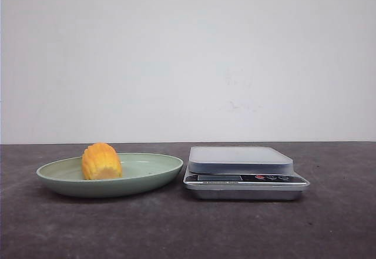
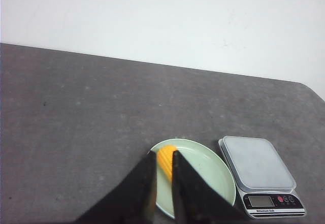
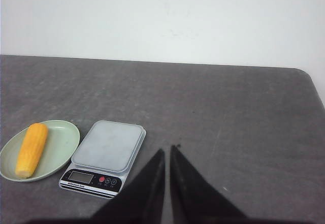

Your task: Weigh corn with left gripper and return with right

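The corn lies on the left part of a pale green plate, orange-yellow with kernel rows. A silver kitchen scale stands just right of the plate, its platform bare. Neither gripper appears in the front view. In the left wrist view my left gripper hangs high above the plate, its jaws a narrow gap apart and holding nothing; the corn shows far below between them. My right gripper hovers high over bare table to the right of the scale, jaws nearly together and empty.
The dark grey table ends at a white wall behind. In the right wrist view the corn and plate sit left of the scale, whose display and buttons face the front edge.
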Tool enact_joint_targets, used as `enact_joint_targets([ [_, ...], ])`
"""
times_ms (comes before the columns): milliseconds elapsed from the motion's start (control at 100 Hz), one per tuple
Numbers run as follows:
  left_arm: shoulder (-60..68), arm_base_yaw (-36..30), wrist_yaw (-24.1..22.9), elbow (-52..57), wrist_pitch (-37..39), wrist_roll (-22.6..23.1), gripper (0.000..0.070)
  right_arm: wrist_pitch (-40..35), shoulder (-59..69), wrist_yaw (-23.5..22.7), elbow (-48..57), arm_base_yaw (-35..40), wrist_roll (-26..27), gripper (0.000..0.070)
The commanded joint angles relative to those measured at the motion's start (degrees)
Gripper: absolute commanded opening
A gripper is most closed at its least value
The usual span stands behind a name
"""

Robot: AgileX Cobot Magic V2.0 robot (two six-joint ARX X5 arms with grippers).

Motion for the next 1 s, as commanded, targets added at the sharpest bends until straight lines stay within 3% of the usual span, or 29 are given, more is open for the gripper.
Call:
enact_joint_targets([
  [0, 0.33, -0.44, -0.15, 0.44, 0.28, 0.96, 0.0013, 0.57, 0.13, 0.20, 0.70, 0.33, 0.74, 0.0011],
  [430, 0.22, 0.70, -0.31, 0.44, 0.26, 0.96, 0.0013, 0.57, 0.13, 0.17, 0.70, 0.33, 0.74, 0.0011],
  [540, 0.24, 7.85, -0.26, 0.04, 0.59, 0.96, 0.0013, 0.57, 0.13, 0.20, 0.70, 0.33, 0.74, 0.0011],
  [700, -0.83, 24.68, 0.48, -3.93, 3.13, 0.55, 0.0013, 0.57, 0.13, 0.17, 0.70, 0.35, 0.74, 0.0011],
  [760, -2.25, 30.82, 4.57, -7.69, 6.88, 3.91, 0.0013, 0.59, 0.13, 0.20, 0.70, 0.35, 0.74, 0.0011],
  [830, -4.66, 37.46, 13.55, -13.77, 13.29, 9.11, 0.0013, 0.57, 0.13, 0.20, 0.70, 0.35, 0.74, 0.0011],
  [990, -10.84, 45.68, 27.52, -29.44, 27.78, 16.22, 0.0013, 0.57, 0.13, 0.17, 0.70, 0.35, 0.74, 0.0011],
])
